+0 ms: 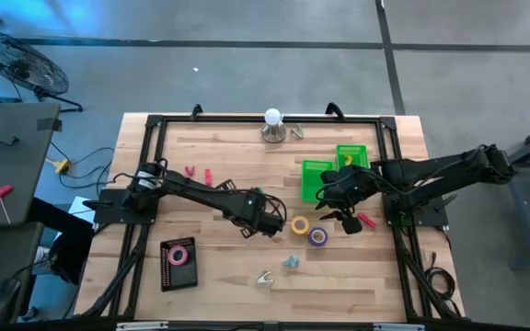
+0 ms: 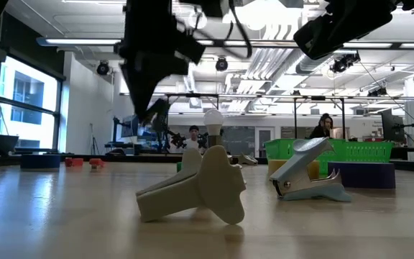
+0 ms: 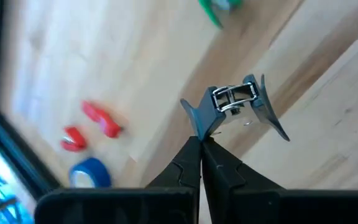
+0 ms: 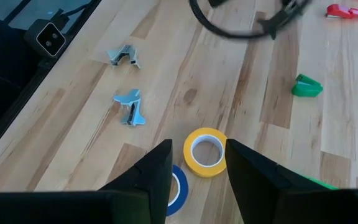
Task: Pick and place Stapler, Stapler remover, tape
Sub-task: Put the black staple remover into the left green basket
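**Butcher-block table, left jaws shut on the remover**

Wooden planks carry the work. Left gripper (image 3: 202, 144) has its fingers pressed together on the grey-blue staple remover (image 3: 238, 107), its long axis crosswise to them. Right gripper (image 4: 197, 163) hangs half open and empty above the yellow tape roll (image 4: 206, 151), a blue roll (image 4: 179, 186) at seven o'clock. Farther off stand the green bins (image 1: 351, 156).

Bright overhead ceiling strips (image 2: 279, 44), even light. Soft shadows on wooden table (image 1: 219, 276). Arms backlit into silhouette in low view. Motion blur beyond closed left jaws.
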{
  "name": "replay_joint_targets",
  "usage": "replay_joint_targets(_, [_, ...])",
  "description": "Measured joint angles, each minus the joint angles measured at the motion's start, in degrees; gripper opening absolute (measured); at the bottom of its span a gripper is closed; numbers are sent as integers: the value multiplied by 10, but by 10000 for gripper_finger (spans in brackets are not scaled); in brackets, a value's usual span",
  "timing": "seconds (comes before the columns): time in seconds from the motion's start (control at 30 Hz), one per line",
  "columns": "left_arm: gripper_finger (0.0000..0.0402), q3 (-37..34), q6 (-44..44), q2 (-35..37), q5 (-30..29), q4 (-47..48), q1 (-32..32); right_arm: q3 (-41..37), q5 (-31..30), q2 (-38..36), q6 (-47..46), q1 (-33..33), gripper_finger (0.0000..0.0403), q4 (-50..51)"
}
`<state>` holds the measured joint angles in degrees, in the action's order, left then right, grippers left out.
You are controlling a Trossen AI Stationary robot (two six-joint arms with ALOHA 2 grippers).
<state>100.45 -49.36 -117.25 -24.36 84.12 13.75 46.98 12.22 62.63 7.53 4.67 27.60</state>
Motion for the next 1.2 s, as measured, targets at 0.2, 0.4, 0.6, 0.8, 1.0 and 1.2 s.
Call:
replay_joint_targets(0.2, [0,96,-11,1,-111,58,37,0,-14,0,3,0,139,-17])
replay_joint_targets(0.4, [0,184,13,1,-251,59,85,0,-26,0,17,0,139,-74])
replay_joint_targets(0.6, [0,205,26,2,-344,59,116,0,6,0,4,0,139,-170])
replay_joint_targets(0.8, [0,205,26,2,-364,59,118,0,55,0,41,13,143,-249])
replay_joint_targets(1.0, [0,205,26,2,-364,59,118,0,-7,9,74,55,173,-255])
replay_joint_targets(1.2, [0,205,26,2,-365,58,118,0,-120,41,124,89,212,-262])
